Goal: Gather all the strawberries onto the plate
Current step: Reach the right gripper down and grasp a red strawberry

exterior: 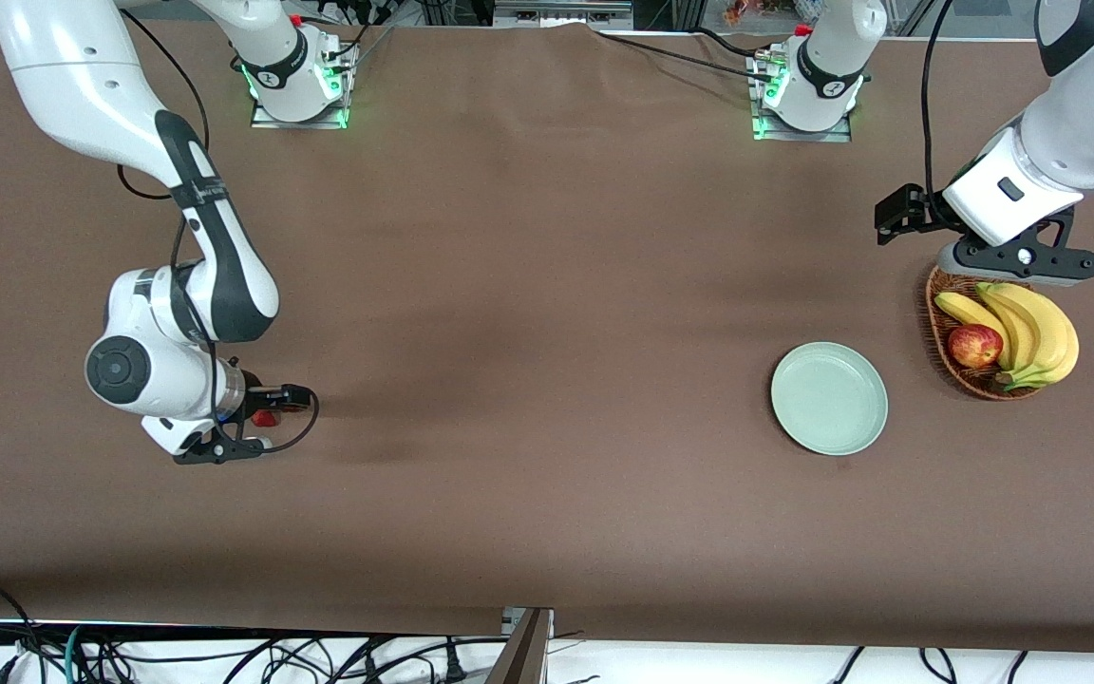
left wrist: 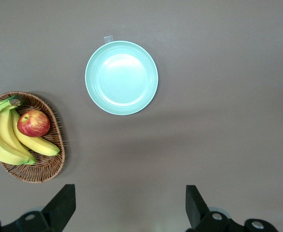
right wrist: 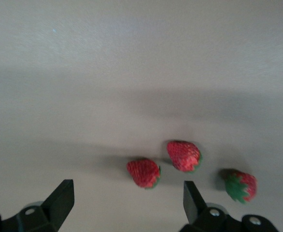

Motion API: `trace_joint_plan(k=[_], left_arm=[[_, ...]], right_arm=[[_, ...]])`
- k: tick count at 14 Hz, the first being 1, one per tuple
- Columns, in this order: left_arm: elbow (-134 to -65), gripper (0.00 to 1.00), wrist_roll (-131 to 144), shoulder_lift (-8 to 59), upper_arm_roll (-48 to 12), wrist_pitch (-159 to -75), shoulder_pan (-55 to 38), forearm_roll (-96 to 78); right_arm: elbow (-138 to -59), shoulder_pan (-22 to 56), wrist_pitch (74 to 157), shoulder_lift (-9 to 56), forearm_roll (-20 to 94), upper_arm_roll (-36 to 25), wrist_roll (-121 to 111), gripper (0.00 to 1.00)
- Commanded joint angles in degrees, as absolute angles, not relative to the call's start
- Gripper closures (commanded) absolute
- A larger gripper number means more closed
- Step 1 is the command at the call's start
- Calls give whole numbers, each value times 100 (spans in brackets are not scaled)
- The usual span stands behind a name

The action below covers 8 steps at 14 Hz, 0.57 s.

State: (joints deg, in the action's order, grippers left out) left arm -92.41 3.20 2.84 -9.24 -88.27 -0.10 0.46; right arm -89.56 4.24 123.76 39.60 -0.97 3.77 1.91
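Three small red strawberries (right wrist: 184,156) lie on the brown table (exterior: 528,285), well apart from the round mint-green plate (exterior: 829,398), under the wide-open right gripper (right wrist: 126,205). Beside the plate, the left gripper (left wrist: 131,208) hangs wide open over the wicker basket (exterior: 938,328).

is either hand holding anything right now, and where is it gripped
Nothing is held. The right hand hangs open over the three strawberries on the table; the left hand waits open above the basket.
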Motion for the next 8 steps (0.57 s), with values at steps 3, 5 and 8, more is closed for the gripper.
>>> trace_joint_plan(k=[3, 5, 8], left_arm=[[-9114, 0, 220, 334, -897, -8807, -18, -18], [-9123, 0, 211, 334, -896, -8807, -9, -18], [-9123, 0, 211, 334, -896, -8807, -9, -9]], right_arm=[[-9254, 431, 12603, 3990, -220, 378, 290, 0], [-9430, 431, 12778, 3999, -220, 378, 290, 0], [-9527, 422, 12841, 3999, -228, 369, 281, 0]])
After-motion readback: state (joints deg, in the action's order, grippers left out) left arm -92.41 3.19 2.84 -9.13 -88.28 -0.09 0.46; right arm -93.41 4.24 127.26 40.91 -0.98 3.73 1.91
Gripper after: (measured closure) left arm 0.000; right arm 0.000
